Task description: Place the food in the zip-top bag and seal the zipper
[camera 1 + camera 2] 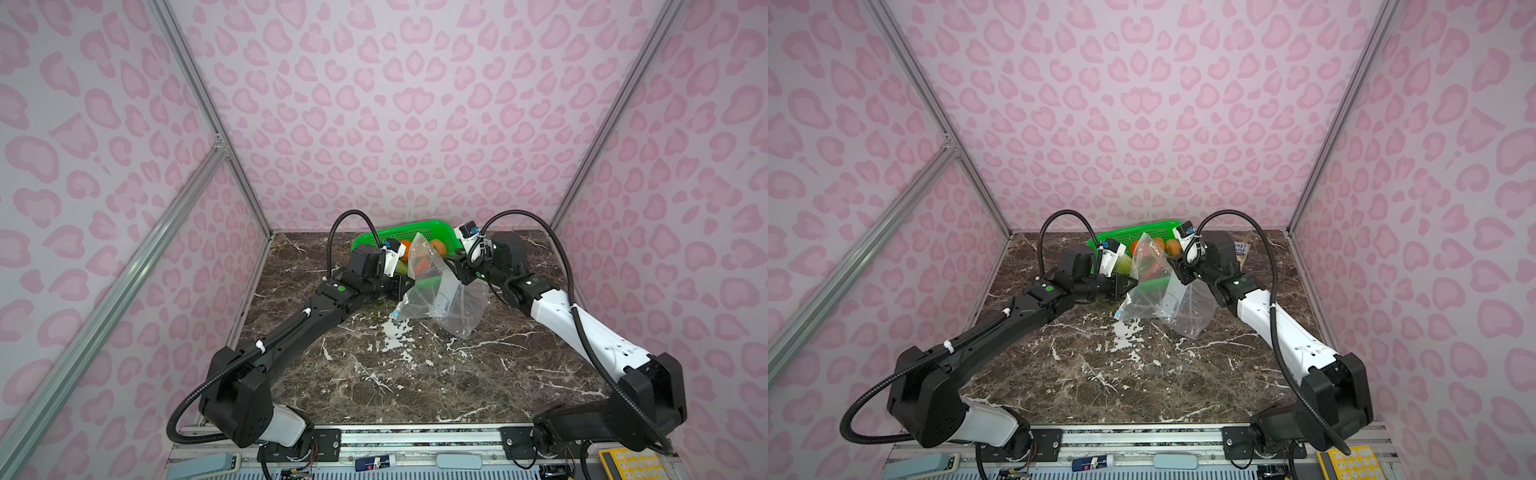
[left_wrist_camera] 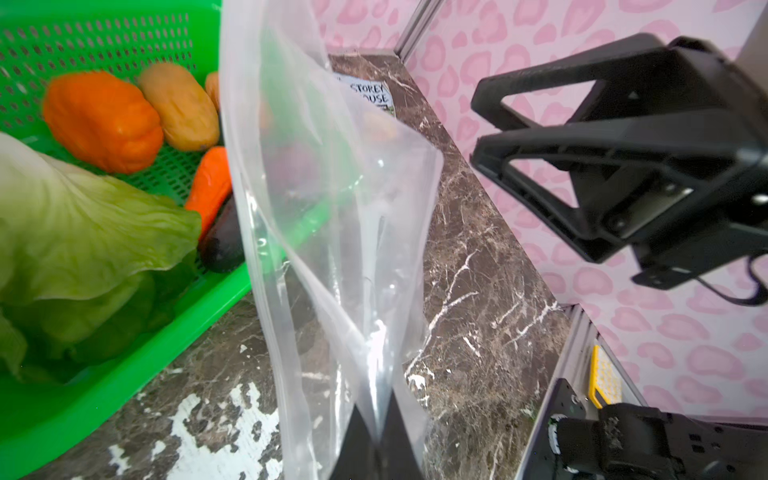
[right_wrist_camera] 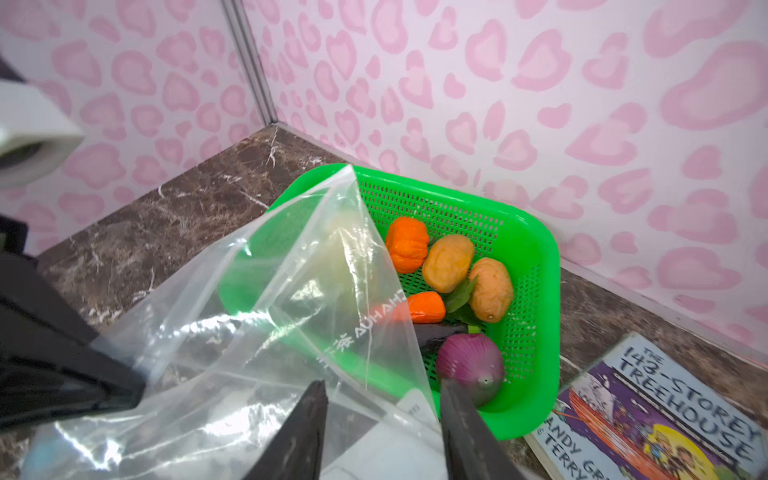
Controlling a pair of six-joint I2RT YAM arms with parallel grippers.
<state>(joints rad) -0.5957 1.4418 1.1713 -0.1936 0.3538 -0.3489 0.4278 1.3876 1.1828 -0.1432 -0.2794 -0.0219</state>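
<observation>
Room: a dark marble-look table (image 1: 374, 386) with worn white patches, boxed in by pink leopard-print walls (image 1: 415, 104).
Left gripper (image 2: 376, 419): over mid-table, fingers closed on one edge of the bag, holding the plastic upright.
Zip-top bag (image 1: 461, 307): clear and crumpled, hanging from that pinch with its lowest corner touching the table, just in front of the basket. Only a white card (image 1: 1170, 301) shows inside, and no food.
Blue slider tab (image 1: 396, 314): low on the bag's left side, near the table. Whether the mouth is open cannot be told.
Right gripper (image 3: 384, 399): just beside the bag's upper right edge, jaws apart and gripping nothing. The left wrist view shows its tips clear of the plastic.
Green basket (image 3: 548, 266): behind the bag, against the back wall.
Food: all in the basket. It holds the cabbage (image 2: 83, 232), pumpkin (image 3: 407, 243), two potatoes (image 3: 448, 262), carrot (image 3: 426, 306), leafy piece (image 3: 459, 295), eggplant (image 3: 440, 334) and onion (image 3: 471, 365).
Book (image 3: 665, 415): flat on the table to the right of the basket, not part of the job.
Done: seemingly only the bag has been raised and steadied, an early stage.
Left: judging by this, spreading the mouth, moving every vegetable across, then running the slider shut.
</observation>
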